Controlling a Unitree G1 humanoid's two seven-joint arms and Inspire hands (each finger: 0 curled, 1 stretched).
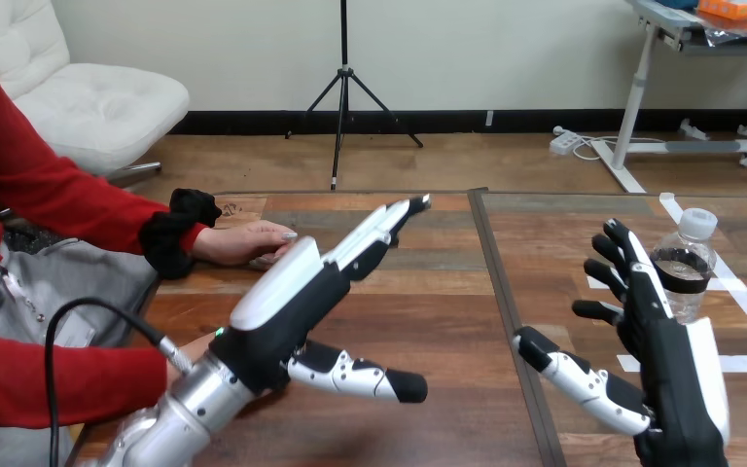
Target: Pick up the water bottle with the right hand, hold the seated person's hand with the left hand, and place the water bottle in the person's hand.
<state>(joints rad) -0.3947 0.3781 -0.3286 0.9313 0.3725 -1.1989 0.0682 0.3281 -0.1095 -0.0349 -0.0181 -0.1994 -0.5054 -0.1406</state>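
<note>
Looks like step 1: the right hand point(679, 375) is spread open just beside the upright water bottle point(687, 265) on the table point(428, 321) (nothing grasped yet), the left hand point(287, 309) is straight-fingered near the person's hand point(246, 242), so next is wrapping the bottle.

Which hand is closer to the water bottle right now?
Right. The right hand sits open just beside the water bottle; the left hand is far off, by the person's hand.

Left hand point(284, 304): black body, white back shell, black-and-white jointed fingers.
Right hand point(679, 375): black body, white back shell.
Left forearm point(193, 401): silver, ribbed.
</note>
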